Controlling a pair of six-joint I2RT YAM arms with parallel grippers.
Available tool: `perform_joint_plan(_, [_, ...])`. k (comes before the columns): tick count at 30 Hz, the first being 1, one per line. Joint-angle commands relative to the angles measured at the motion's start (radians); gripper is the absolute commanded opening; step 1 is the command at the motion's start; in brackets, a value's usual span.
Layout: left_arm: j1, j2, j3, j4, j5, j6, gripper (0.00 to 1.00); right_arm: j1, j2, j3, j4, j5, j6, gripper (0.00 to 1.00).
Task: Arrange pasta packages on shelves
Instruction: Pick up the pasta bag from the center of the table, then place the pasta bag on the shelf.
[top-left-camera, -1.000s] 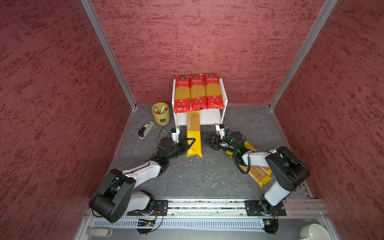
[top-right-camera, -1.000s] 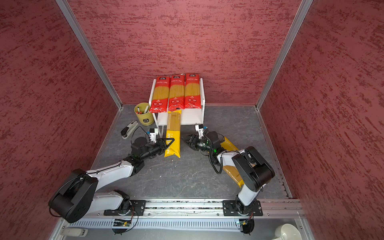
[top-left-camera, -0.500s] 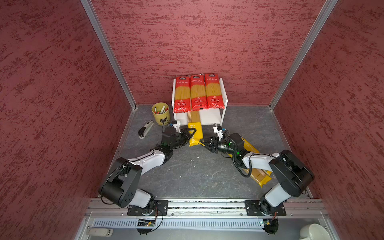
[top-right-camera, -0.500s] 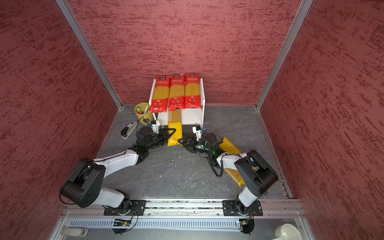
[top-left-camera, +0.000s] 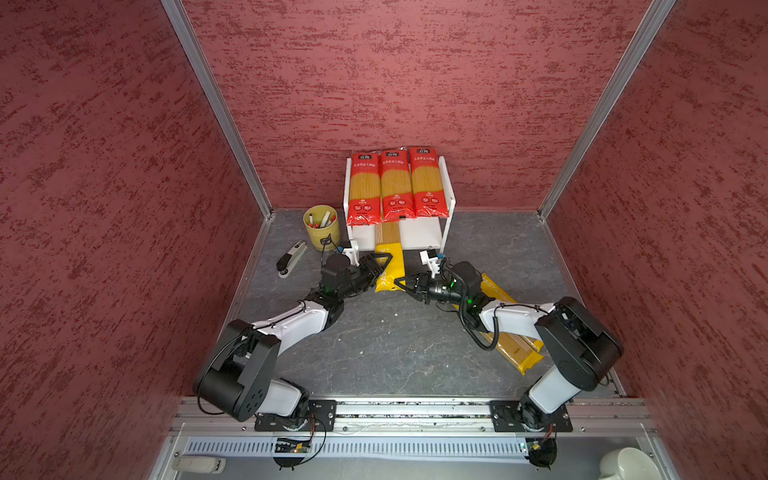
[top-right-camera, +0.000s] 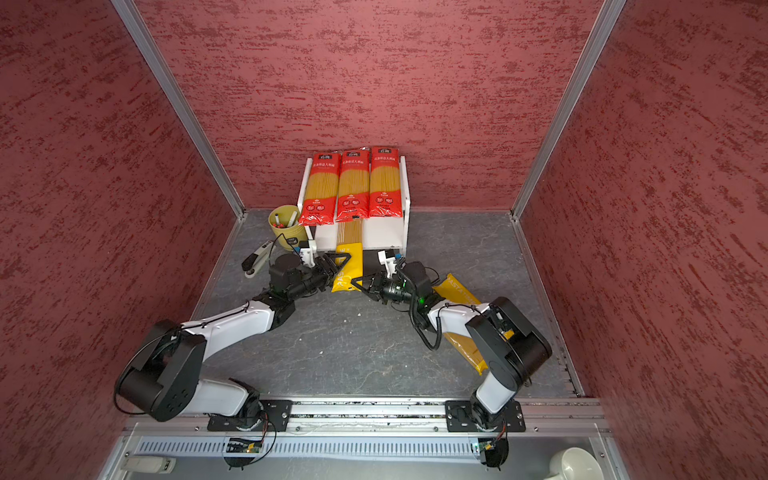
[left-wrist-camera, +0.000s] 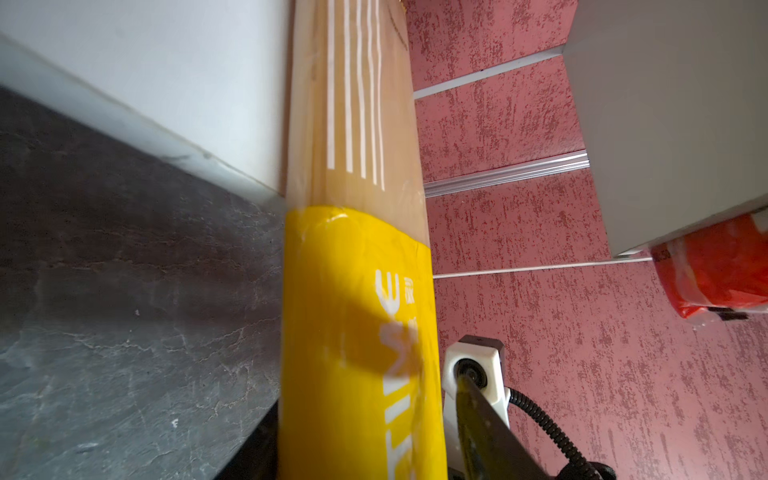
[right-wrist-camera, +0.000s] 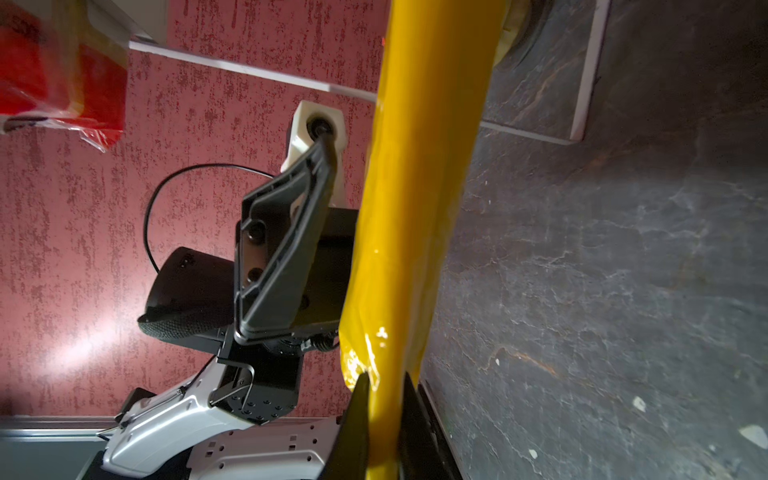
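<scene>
1. Right wrist view: your right claw (right-wrist-camera: 384, 392) pinches the flat seam at the near end of the yellow bag (right-wrist-camera: 415, 208).
2. Left claw (top-left-camera: 382, 264) is spread and straddles the same bag a bit further fwd. One finger (right-wrist-camera: 286, 249) stands clear of the bag's side, so it's a loose guide, not a grip.
3. The bag's far part is already in the lower tier of the rack (top-left-camera: 422, 235), under the three red bags (top-left-camera: 395, 185). The near part sticks out over the surface (top-left-camera: 395, 353).
4. Long axis runs front-to-back, in line w/ the red bags. Yellow printed end points toward the arm bases, clear end into the rack.
5. Step in hand, I'd say: slide it home. Push straight along that axis, keep it low & flat, and don't buckle the seam.
6. It sits mid-tier, so you'll probably want to nudge it sideways. Two spare yellow bags (top-left-camera: 515, 349) wait under the right arm.
</scene>
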Motion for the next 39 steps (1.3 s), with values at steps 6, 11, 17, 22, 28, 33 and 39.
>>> perform_joint_plan(6, [0.035, -0.249, -0.089, -0.228, -0.061, 0.083, 0.69, -0.03, 0.072, 0.153, 0.016, 0.003, 0.003, 0.02])
perform_joint_plan(11, [0.043, -0.423, -0.112, -0.489, -0.169, 0.175, 0.7, -0.032, 0.145, 0.234, 0.003, 0.007, 0.014, 0.0])
perform_joint_plan(17, [0.042, -0.54, -0.136, -0.656, -0.252, 0.22, 0.7, -0.018, 0.24, 0.34, 0.018, 0.026, 0.053, 0.0])
perform_joint_plan(22, [0.028, -0.54, -0.15, -0.646, -0.244, 0.211, 0.7, -0.007, 0.282, 0.397, -0.066, 0.031, 0.027, 0.0])
perform_joint_plan(28, [-0.018, -0.527, -0.166, -0.621, -0.278, 0.207, 0.7, 0.002, 0.351, 0.471, -0.049, 0.013, 0.063, 0.0])
perform_joint_plan(33, [-0.078, -0.482, -0.172, -0.578, -0.308, 0.192, 0.7, 0.013, 0.376, 0.489, -0.041, -0.002, 0.077, 0.0])
perform_joint_plan(39, [-0.128, -0.428, -0.168, -0.539, -0.331, 0.196, 0.7, 0.007, 0.351, 0.449, -0.049, -0.02, 0.061, 0.12])
